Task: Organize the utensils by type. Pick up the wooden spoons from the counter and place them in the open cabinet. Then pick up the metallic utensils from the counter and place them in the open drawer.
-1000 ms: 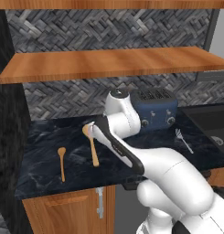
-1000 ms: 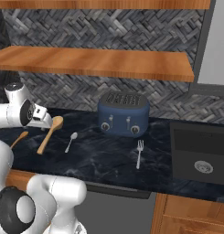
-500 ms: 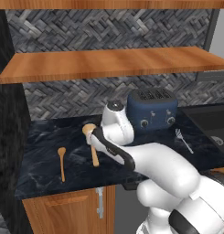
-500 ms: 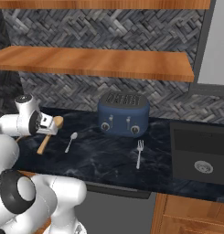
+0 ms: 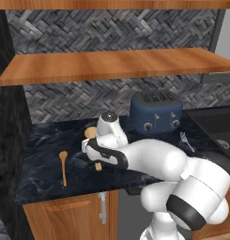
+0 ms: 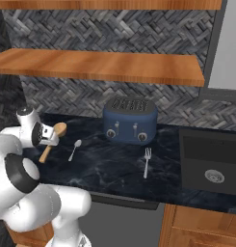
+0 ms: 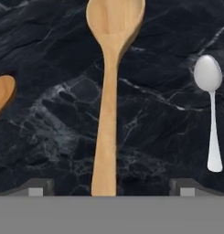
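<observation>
Counter (image 6: 119, 169): black, pale-veined, carrying all items; positions below are given relative to the blue toaster (image 6: 129, 120) standing at its rear.

Large wooden spoon (image 7: 107, 91): lies flat on the counter to the toaster's left, the nearest of the utensils to the gripper. In the hand view its handle runs straight up between the two finger tips, bowl at the far end. Judged rigid, light and matte, so unlikely to slip. The handle's straight mid-section looks the best hold; the broad bowl is too wide and shallow.

Gripper (image 7: 109, 187): poised directly above that handle, jaws spread fully apart, holding nothing, one tip on each side.

Fork (image 6: 147, 161): on the counter in front of the toaster, toward its right.

Small wooden spoon (image 5: 64, 166): farthest left of the toaster, apart from the large one. Thin, light, stiff.

Metal spoon (image 7: 210, 109): between the large wooden spoon and the toaster, flat on the counter. Judged smooth, slippery and low-lying; grip across the narrow stem.

Markings: no brand, label or legible writing on any item; the toaster front shows plain knobs.
</observation>
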Motion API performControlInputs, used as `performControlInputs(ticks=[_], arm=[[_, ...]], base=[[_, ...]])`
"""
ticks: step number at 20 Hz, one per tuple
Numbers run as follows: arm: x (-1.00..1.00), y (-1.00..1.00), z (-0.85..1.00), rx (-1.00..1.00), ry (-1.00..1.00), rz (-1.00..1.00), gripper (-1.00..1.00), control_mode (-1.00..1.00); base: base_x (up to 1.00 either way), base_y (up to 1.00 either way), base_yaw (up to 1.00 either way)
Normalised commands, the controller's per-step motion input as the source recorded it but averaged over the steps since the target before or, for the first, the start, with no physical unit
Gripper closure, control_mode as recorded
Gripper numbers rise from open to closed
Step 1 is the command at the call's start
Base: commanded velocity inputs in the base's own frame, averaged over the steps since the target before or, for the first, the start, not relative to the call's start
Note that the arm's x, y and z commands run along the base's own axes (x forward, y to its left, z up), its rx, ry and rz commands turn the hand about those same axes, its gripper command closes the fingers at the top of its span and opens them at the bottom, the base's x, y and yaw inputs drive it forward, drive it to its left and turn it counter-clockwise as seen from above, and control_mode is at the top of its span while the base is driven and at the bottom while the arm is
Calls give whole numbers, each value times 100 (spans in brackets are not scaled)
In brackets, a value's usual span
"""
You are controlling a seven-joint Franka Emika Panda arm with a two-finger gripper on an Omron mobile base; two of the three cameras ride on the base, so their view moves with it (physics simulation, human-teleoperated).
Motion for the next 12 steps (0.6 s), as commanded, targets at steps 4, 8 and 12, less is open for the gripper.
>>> performControlInputs(ticks=[4, 8, 12], arm=[[15, 6, -23, -3, 3, 0, -100, -100], [17, 1, -28, -5, 5, 0, -100, -100], [18, 0, -26, -3, 7, 0, -100, -100]], base=[[0, 0, 0], [0, 0, 0], [0, 0, 0]])
